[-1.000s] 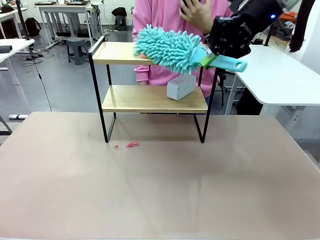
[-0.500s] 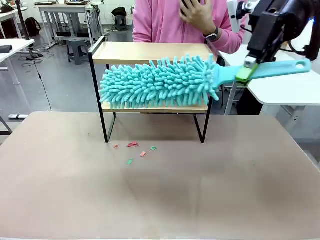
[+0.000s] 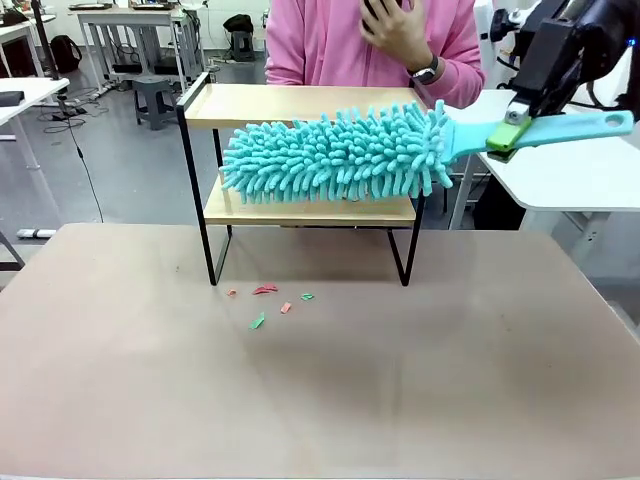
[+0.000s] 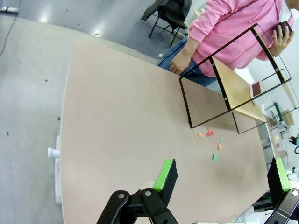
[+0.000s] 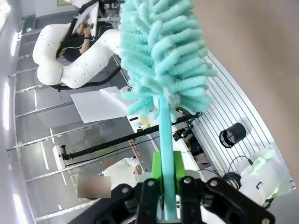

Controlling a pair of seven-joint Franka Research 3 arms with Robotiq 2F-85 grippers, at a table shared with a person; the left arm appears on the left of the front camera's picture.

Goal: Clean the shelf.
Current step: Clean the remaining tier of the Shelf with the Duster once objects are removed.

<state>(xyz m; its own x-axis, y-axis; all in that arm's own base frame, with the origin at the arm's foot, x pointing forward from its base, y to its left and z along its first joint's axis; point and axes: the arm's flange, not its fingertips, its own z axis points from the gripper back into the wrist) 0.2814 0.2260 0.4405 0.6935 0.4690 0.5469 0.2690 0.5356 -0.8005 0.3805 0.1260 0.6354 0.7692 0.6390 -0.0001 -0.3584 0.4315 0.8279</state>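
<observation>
Nearest the robot, the left hand [image 4: 222,173] hangs above the bench [image 3: 320,400] with its green pads [image 4: 164,173] spread wide and nothing between them. Out on the tan surface, a scatter of small red and green scraps [image 3: 268,300] lies just in front of the shelf [image 3: 300,105], near its left front leg. The shelf itself stands upright on the far middle of the bench, all four black legs down and both wooden boards level. Across its front stretches the fluffy turquoise duster [image 3: 335,155], its head nearly level, covering the gap between the top and lower boards; whether it touches the wood cannot be told. Its handle runs out past the shelf's right side, and there the right hand [image 3: 510,136] is clamped tight on it, pads squeezing the shaft. Right behind the shelf stands a person in a pink top [image 3: 330,40].
</observation>
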